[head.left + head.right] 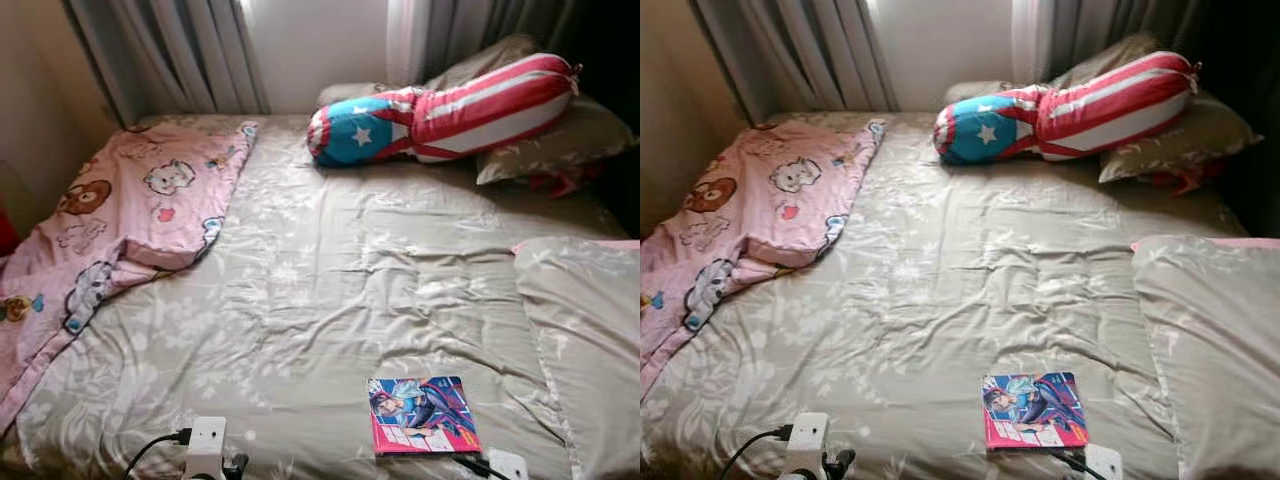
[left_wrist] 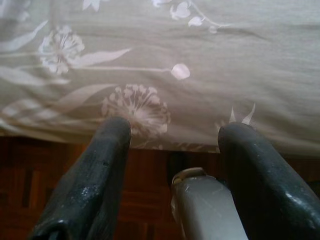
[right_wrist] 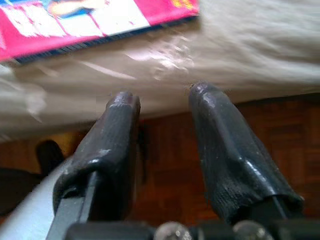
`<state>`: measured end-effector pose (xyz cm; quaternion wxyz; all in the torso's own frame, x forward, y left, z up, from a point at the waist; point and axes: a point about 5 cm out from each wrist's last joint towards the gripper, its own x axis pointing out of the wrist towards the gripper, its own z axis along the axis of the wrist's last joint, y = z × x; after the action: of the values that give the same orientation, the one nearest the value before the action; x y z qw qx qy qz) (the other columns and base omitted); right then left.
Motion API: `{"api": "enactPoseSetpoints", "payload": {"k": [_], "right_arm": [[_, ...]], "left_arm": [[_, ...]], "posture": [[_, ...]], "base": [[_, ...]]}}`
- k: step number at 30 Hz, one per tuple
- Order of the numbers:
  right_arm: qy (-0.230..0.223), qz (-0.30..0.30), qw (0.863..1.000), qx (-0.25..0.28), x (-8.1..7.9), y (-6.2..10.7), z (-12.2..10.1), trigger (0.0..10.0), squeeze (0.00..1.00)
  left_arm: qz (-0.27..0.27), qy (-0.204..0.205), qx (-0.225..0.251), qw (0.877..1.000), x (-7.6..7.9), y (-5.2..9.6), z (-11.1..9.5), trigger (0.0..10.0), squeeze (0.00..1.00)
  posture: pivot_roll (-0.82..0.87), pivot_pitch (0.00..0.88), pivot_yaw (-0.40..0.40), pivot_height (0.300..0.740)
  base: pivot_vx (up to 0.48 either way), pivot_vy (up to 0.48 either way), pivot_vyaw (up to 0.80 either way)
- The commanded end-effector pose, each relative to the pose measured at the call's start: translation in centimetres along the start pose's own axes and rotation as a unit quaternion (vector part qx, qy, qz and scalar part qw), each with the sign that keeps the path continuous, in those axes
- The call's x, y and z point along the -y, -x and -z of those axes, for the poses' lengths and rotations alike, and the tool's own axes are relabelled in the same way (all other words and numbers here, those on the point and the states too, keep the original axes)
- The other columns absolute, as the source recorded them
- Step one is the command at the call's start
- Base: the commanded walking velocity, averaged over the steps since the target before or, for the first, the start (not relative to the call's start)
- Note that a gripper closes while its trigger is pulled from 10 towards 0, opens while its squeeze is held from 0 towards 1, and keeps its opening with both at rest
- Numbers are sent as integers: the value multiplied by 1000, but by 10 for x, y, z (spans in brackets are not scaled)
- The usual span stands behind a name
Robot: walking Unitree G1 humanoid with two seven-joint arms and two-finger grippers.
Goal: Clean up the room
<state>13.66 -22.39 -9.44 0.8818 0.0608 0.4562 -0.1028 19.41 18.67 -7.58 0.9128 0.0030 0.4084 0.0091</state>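
Lying flat on bed (image 1: 300, 300): comic book (image 1: 423, 416)

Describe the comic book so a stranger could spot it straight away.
Start at the bed with its grey floral cover. At its near edge, right of the middle, lies the comic book, flat and face up. It is the one thin, glossy thing there, pink-edged with blue cartoon art, unlike the soft pillows and blanket.

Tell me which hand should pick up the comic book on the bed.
Right. The comic book lies toward the robot's right, just beyond the open right hand; the left hand faces bare sheet.
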Motion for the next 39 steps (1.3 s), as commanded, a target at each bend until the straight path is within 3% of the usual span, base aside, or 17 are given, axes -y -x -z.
{"api": "enactPoseSetpoints", "payload": {"k": [1,10,17,25,39], "right_arm": [[7,-3,1000,-17,2,2,9,10000,0],[11,0,1000,-16,1,0,3,10000,0],[17,1,1000,-21,-4,-3,-4,10000,0],[25,-4,1000,-19,-14,-6,-12,10000,0],[23,-2,1000,-21,-11,-5,-8,10000,0]], "left_arm": [[-2,-7,-6,1000,-1,1,3,10000,0],[-3,-3,-9,1000,1,0,3,10000,0],[-3,-3,-10,1000,6,-1,2,10000,0],[-21,2,-18,1000,-6,2,8,10000,0],[-18,-6,-22,1000,-6,3,11,10000,0]], "posture": [[-91,0,19,740],[-108,0,11,740],[-87,0,-13,740],[-81,0,-19,740],[-73,0,-15,740]], "base": [[0,0,0],[0,0,636],[0,0,114],[0,0,0],[0,343,0]]}}
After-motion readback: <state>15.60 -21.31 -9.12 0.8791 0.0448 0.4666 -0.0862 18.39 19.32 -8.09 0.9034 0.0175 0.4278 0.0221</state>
